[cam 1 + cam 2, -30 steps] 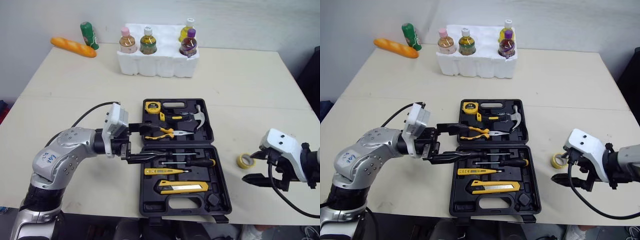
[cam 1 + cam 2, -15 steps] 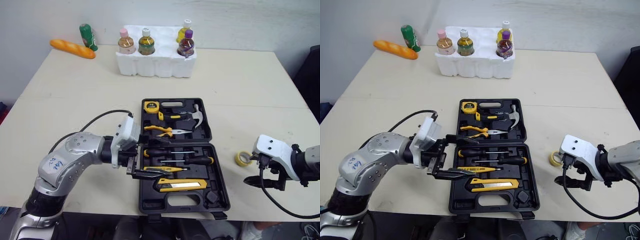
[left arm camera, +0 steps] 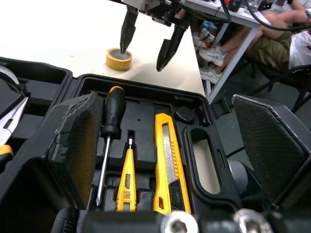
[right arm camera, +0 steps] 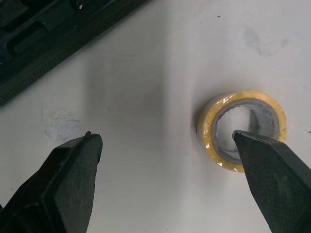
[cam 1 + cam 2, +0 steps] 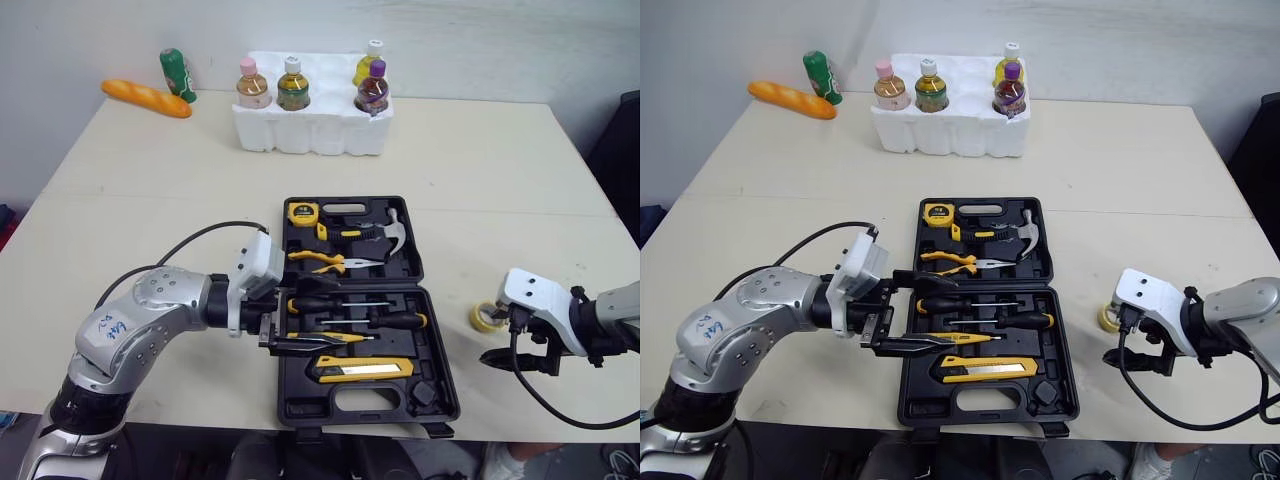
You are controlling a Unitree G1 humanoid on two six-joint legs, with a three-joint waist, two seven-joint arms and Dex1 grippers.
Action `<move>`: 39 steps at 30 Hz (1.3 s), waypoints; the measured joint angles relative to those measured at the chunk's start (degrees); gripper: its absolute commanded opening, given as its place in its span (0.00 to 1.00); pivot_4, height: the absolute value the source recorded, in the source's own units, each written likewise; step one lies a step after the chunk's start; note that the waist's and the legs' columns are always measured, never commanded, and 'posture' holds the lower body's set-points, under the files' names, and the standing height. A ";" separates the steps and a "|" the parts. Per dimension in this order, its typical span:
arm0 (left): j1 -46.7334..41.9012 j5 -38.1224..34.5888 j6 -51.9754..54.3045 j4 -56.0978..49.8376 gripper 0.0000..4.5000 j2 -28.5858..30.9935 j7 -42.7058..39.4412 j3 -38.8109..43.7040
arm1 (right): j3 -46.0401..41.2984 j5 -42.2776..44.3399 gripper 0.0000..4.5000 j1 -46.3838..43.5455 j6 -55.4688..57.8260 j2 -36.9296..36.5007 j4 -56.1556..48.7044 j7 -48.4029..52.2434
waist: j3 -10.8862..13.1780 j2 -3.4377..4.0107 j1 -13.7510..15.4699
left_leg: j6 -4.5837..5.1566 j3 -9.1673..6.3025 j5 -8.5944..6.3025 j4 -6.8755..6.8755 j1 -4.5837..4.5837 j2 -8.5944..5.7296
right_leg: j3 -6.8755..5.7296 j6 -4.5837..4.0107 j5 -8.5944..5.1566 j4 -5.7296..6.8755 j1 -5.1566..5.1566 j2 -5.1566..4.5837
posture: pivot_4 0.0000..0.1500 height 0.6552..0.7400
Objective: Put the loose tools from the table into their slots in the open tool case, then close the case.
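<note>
Yellow and round, the tape roll [image 4: 208, 138] is the one loose tool I can see. It lies flat on the table [image 5: 500, 200], at about 3 o'clock from the open tool case [image 5: 437, 345], near it but not touching.

The right gripper [image 4: 165, 138] hangs over the roll with its two fingers spread wide and nothing in them. One tip is above the roll's edge. The other is far off to the side, over bare table.

I think the step now is to pick up the roll. To do it well, slide the gripper over until the roll sits in the middle between the fingers. Then go down and close softly (a light ring can skid away or tip if only one finger pushes it).

At the case's 9 o'clock side, the left gripper [image 5: 287, 322] is also spread wide and holds nothing. It hangs over the near half, where a yellow knife [image 5: 365, 371] and a black screwdriver [image 5: 385, 322] rest in their slots.

Farther back, the pliers [image 5: 320, 263] and hammer [image 5: 385, 237] fill the other half. At 12 o'clock, far off, bottles stand in a white foam tray [image 5: 315, 130].
</note>
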 measured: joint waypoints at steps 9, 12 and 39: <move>0.46 0.00 -1.04 -0.39 1.00 -1.05 1.17 0.16 | 2.88 -3.25 1.00 -1.99 -1.41 1.70 3.04 0.83 | 0.00 0.00 0.02 | 0.01 0.00 0.01 0.05 0.01 0.00 | 0.00 0.00 0.00 0.02 0.02 -0.01 | 1.00 1.00; 0.54 0.00 -1.29 -0.43 1.00 -1.38 1.49 0.82 | 3.51 -4.35 1.00 -3.06 -1.86 2.54 4.34 1.10 | 0.00 0.00 -0.04 | 0.01 0.01 0.01 0.04 0.02 0.00 | 0.00 0.00 0.00 0.04 0.00 0.00 | 1.00 1.00; -0.73 3.52 -6.68 -0.13 1.00 -3.17 -0.96 -1.46 | 4.99 -8.57 0.23 -2.91 -4.27 3.64 7.44 3.22 | 0.00 0.01 0.01 | 0.01 0.02 0.01 0.06 0.02 -0.01 | 0.00 -0.01 0.00 0.05 0.02 0.00 | 1.00 1.00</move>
